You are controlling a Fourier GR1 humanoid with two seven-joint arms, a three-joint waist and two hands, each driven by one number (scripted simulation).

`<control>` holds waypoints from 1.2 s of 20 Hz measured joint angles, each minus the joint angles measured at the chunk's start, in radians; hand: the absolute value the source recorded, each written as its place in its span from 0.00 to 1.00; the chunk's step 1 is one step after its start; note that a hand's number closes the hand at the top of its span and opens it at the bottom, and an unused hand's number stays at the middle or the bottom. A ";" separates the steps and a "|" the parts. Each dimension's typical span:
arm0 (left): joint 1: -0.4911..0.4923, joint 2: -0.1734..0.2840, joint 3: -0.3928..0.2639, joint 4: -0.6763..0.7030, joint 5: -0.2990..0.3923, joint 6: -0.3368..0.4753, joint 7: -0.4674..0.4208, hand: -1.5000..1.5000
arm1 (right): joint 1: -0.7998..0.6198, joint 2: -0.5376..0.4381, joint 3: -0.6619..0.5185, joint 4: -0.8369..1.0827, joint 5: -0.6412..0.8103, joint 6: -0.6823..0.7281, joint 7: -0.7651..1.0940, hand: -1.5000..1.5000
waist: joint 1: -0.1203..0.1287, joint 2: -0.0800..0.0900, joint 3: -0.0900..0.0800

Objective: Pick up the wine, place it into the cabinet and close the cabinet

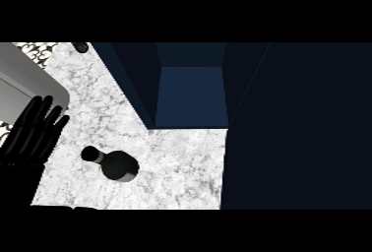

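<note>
While my left hand rests with fingers straight and spread, the dark, round-bodied wine bottle stands on the marble counter.

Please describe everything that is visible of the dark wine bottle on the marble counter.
The dark, almost black wine bottle is seen steeply from above: a small round cap at the upper left and a wider rounded body below it, glossy like dark glass. It appears to stand upright on the white, grey-veined marble counter, in front of the open dark blue cabinet. Nothing touches it except the counter. The black left hand rests open to its left, apart from it. No label can be made out.
</note>
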 measured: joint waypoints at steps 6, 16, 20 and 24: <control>0.036 -0.004 0.027 0.133 0.023 -0.076 -0.139 0.00 | -0.005 0.006 0.015 -0.001 0.003 -0.013 0.005 0.00 | -0.003 0.000 0.000; 0.016 -0.016 0.066 0.393 -0.006 -0.131 -0.324 0.00 | 0.018 -0.005 0.031 -0.005 0.008 -0.020 -0.004 0.00 | -0.009 0.000 0.001; 0.017 -0.026 0.073 0.499 -0.024 -0.149 -0.409 0.00 | 0.026 -0.010 0.031 -0.005 0.009 -0.018 -0.018 0.00 | -0.008 0.000 0.001; 0.005 -0.013 0.098 0.589 -0.017 -0.181 -0.465 0.00 | 0.053 -0.024 0.021 -0.006 0.008 -0.002 -0.047 0.00 | -0.009 0.000 0.001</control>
